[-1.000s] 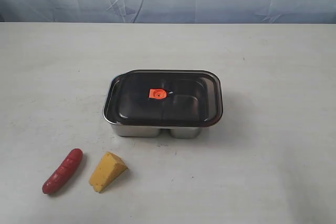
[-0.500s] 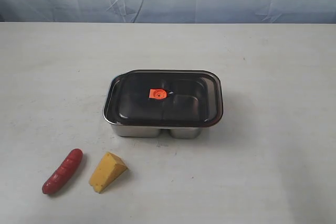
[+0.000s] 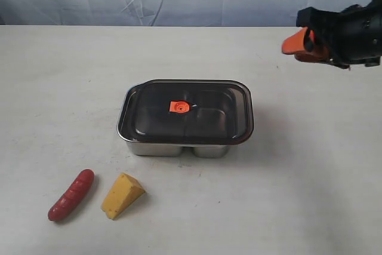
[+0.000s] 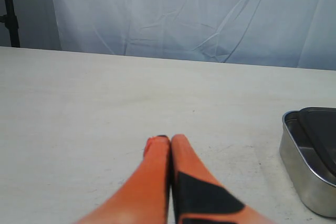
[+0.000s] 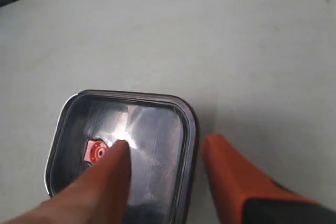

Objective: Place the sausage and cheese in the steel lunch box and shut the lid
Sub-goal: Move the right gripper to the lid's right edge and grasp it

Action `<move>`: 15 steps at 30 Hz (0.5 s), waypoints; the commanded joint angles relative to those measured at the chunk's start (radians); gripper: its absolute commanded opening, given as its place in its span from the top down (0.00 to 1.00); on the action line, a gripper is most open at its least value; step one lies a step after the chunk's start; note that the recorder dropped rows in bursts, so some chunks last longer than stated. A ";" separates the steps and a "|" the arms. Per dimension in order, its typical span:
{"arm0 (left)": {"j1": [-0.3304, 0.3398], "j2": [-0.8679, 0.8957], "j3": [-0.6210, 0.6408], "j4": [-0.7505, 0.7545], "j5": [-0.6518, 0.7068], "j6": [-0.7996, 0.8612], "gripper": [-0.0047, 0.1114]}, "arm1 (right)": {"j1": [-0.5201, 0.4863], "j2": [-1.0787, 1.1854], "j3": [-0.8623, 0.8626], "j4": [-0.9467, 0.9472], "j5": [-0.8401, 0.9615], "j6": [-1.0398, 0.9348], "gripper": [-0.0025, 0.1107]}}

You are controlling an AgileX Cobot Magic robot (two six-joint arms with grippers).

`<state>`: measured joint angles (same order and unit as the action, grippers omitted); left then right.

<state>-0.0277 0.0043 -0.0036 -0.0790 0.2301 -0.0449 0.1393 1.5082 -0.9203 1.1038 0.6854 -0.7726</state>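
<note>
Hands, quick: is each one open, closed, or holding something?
Left hand: closed, holding nothing.
Right hand: open, holding nothing.

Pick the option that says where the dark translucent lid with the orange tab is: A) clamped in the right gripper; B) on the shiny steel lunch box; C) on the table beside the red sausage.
B: the dark translucent lid sits on the shiny steel lunch box; the right gripper is open and empty.

The steel lunch box [image 4: 302, 177] runs off the left wrist view's edge, and the right tool [image 3: 293, 45] is cropped at the exterior view's edge.
</note>
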 commanded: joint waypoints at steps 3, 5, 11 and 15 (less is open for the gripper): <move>-0.009 -0.004 0.004 -0.007 0.001 -0.001 0.96 | 0.000 0.307 -0.112 0.038 0.189 -0.068 0.48; -0.016 -0.004 0.004 -0.007 0.001 -0.001 0.96 | 0.000 0.361 -0.114 0.066 0.204 -0.094 0.48; -0.016 -0.004 0.004 -0.007 0.001 -0.001 0.96 | 0.000 0.443 -0.114 0.102 0.235 -0.149 0.48; -0.016 -0.004 0.004 -0.007 0.001 -0.001 0.96 | 0.000 0.466 -0.114 0.138 0.266 -0.178 0.48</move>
<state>-0.0385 0.0043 -0.0036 -0.0790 0.2301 -0.0449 0.1418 1.9629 -1.0285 1.2118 0.9286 -0.9218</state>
